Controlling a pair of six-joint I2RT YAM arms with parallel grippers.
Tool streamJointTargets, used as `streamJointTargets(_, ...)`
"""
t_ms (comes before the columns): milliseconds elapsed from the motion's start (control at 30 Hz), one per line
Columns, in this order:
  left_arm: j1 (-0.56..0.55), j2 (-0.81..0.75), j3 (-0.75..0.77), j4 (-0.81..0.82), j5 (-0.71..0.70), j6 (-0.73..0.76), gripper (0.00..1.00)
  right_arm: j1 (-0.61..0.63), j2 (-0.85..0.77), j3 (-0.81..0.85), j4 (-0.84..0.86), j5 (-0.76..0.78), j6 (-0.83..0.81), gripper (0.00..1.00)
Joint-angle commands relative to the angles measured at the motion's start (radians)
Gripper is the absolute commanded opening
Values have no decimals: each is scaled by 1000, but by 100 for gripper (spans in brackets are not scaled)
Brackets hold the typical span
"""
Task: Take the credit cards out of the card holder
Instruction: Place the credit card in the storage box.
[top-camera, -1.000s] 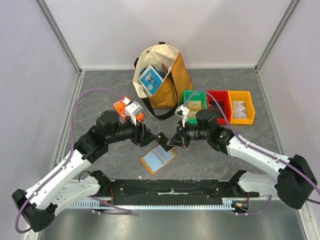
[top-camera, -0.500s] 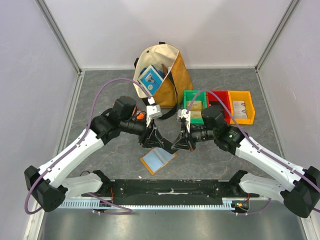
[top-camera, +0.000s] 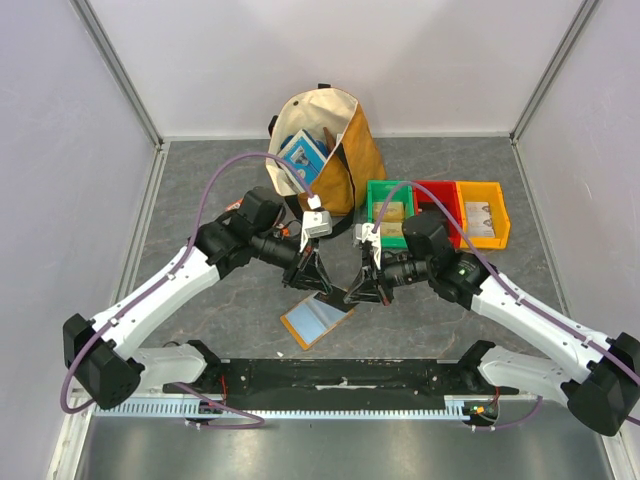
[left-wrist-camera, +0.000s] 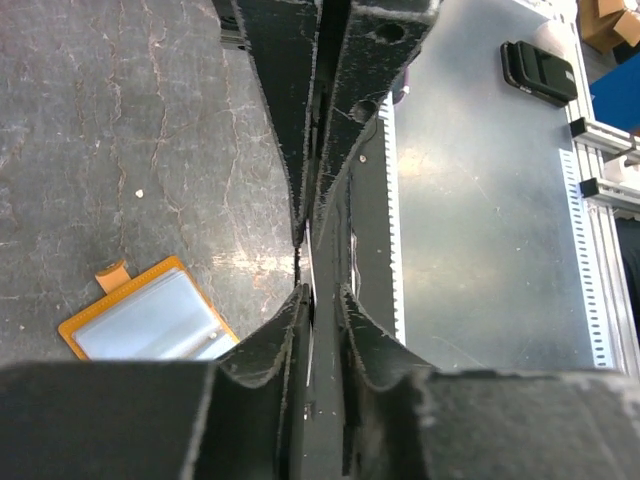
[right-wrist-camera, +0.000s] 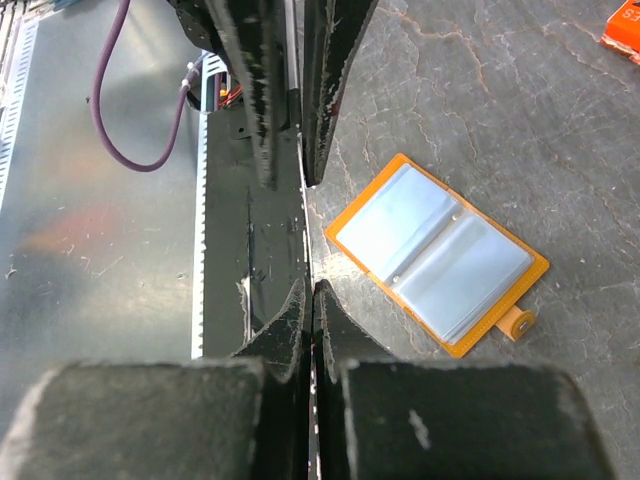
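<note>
Card holder (top-camera: 317, 320): lies open, pockets exposed.
Left gripper (left-wrist-camera: 312, 300): jaws closing around thin credit card (left-wrist-camera: 306, 250) edge-on.
Right gripper (right-wrist-camera: 312, 292): jaws closed, seemingly on same card, for handover.

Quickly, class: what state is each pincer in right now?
Left pincer: nearly shut, still closing on a thin pale sliver, likely a card edge-on.
Right pincer: closed; contents cannot be told.

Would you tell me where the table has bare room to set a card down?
Bare grey surface lies between the left wall and the tote bag, and behind the bins. It is crowded at centre, where the left end effector and the right end effector meet by the open card holder.
</note>
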Motion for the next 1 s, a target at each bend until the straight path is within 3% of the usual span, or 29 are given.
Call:
streamJointTargets(0, -6, 18, 36, -1, 31, 29, 12, -3, 5, 45, 6, -19, -25, 0)
streamJointTargets(133, -5, -1, 18, 32, -6, -1, 2, -3, -7, 28, 27, 27, -10, 11)
streamJointTargets(233, -3, -42, -18, 80, -46, -46, 2, -3, -38, 2, 81, 50, 32, 40)
streamJointTargets(367, 3, -145, -122, 233, -118, -206, 2, -8, -88, -36, 152, 96, 64, 58)
streamJointTargets(467, 3, -253, -270, 478, -217, -409, 2, -20, -116, -73, 216, 112, 146, 61)
streamJointTargets(633, 0, -453, -450, 716, -441, -637, 2, -31, -187, -180, 411, 211, 320, 70)
streamJointTargets(767, 1, -531, -542, 848, -544, -731, 2, -32, -257, -315, 645, 331, 510, 80)
streamJointTargets(967, 0, -562, -646, 1075, -600, -871, 2, -32, -319, -457, 889, 451, 683, 83)
